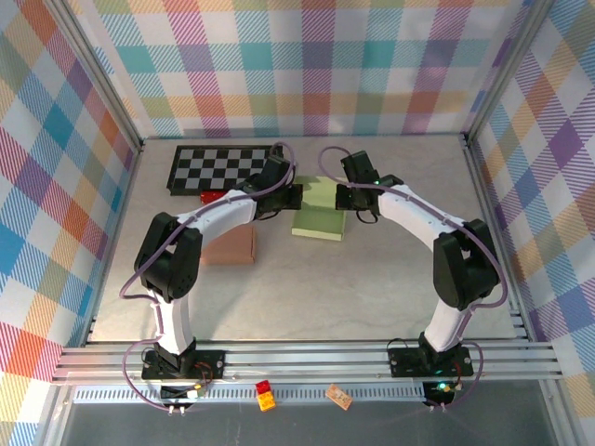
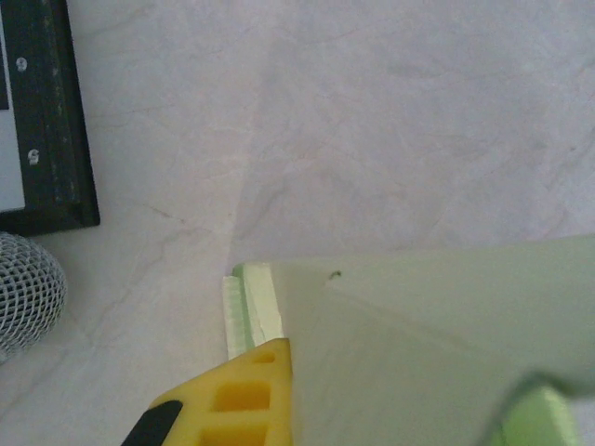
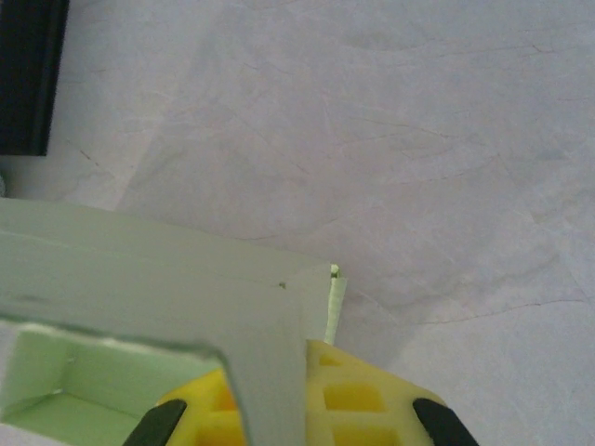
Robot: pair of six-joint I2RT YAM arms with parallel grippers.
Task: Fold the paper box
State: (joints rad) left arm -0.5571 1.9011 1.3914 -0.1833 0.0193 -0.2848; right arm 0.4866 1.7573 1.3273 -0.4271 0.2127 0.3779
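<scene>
Far left on the table (image 1: 307, 297) lay the checkerboard (image 1: 221, 167), with a brown block (image 1: 230, 245) nearer us; neither touched the work. The left gripper (image 1: 292, 195) sat at the left edge of the paper box (image 1: 321, 221), jaws narrow and pinched on a pale green panel. In the left wrist view one yellow finger (image 2: 244, 398) pressed that panel's corner, its partner hidden behind the sheet. The box stood mid-table between the arms, right of the block and apart from it. The right gripper (image 1: 347, 198) gripped the opposite side, an upright wall running between its yellow fingers (image 3: 361, 398). We judged the step to be holding the box between both grippers. To do it well, both arms should move together without pulling outward and keep the base flat, lest the paper tear or the box skid.
</scene>
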